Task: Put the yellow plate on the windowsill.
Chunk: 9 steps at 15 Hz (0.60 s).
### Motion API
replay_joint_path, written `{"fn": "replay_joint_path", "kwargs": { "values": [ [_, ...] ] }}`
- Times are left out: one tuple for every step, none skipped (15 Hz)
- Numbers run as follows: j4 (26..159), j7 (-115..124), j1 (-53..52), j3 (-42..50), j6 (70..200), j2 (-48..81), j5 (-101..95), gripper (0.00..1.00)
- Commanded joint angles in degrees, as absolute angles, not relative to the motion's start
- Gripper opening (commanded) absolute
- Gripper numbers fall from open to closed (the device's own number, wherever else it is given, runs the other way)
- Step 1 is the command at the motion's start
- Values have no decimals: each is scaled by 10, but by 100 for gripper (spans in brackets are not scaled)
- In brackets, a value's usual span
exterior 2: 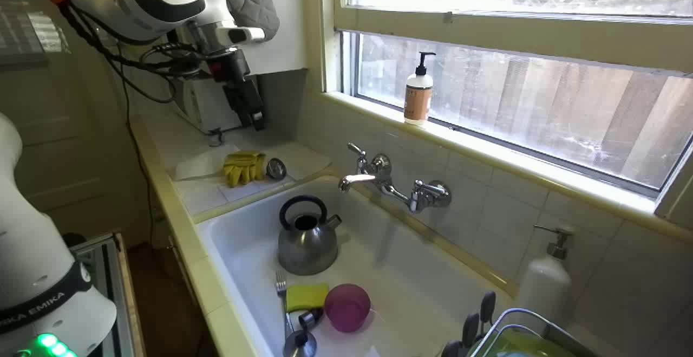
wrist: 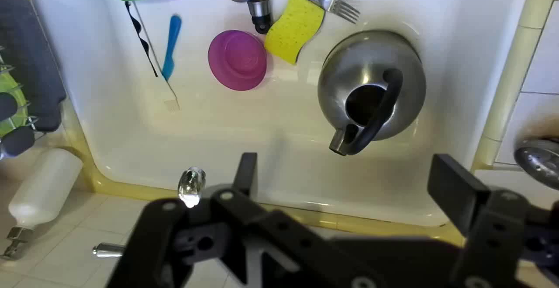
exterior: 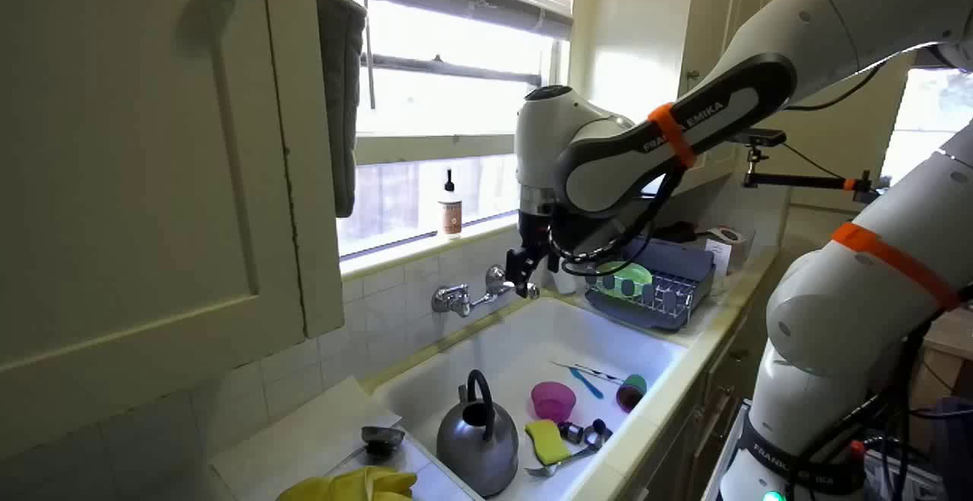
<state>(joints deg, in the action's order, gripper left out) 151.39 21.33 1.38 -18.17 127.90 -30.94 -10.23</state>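
Gripper (wrist: 345, 174) spread wide, empty. Likely target — yellow-green plate (wrist: 20, 98) in rack (wrist: 35, 56), nine o'clock in wrist view: pinch edge-on, lift straight clear before crossing to windowsill (exterior 2: 514, 159).

1. The hand (wrist: 345, 181) hangs high and clear of the sink (wrist: 209, 115), jaws apart, free air between them.
2. On the windowsill (exterior 2: 541, 170) the pump bottle (exterior 2: 418, 97) stands upright partway along; to either side of it the surface is bare, and the window rail (exterior 2: 541, 40) crosses above.
3. Lower down, the faucet (exterior 2: 382, 177) juts from the tiled wall (exterior 2: 487, 219) over the sink.
4. The kettle (wrist: 371, 76), handle up, is the tallest obstacle in the sink; the pink bowl (wrist: 238, 60) and sponge (wrist: 295, 28) lie low.
5. Bare floor runs between bowl and faucet side.
6. The dish rack (exterior: 684, 261) crowds the end away from the kettle.
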Motion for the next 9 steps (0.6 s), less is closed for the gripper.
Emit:
{"fn": "replay_joint_path", "kwargs": {
  "values": [
    [1513,220,0,-169,1276,-307,-111,100],
    [1513,220,0,-169,1276,-307,-111,100],
    [1513,220,0,-169,1276,-307,-111,100],
    [1513,220,0,-169,1276,-307,-111,100],
    [1513,220,0,-169,1276,-307,-111,100],
    [1513,220,0,-169,1276,-307,-111,100],
    [1502,237,20,-169,1280,-288,-122,100],
    [1492,247,36,-164,1281,-273,-131,100],
    [1480,263,61,-153,1287,-250,-146,100]
  ]
}}
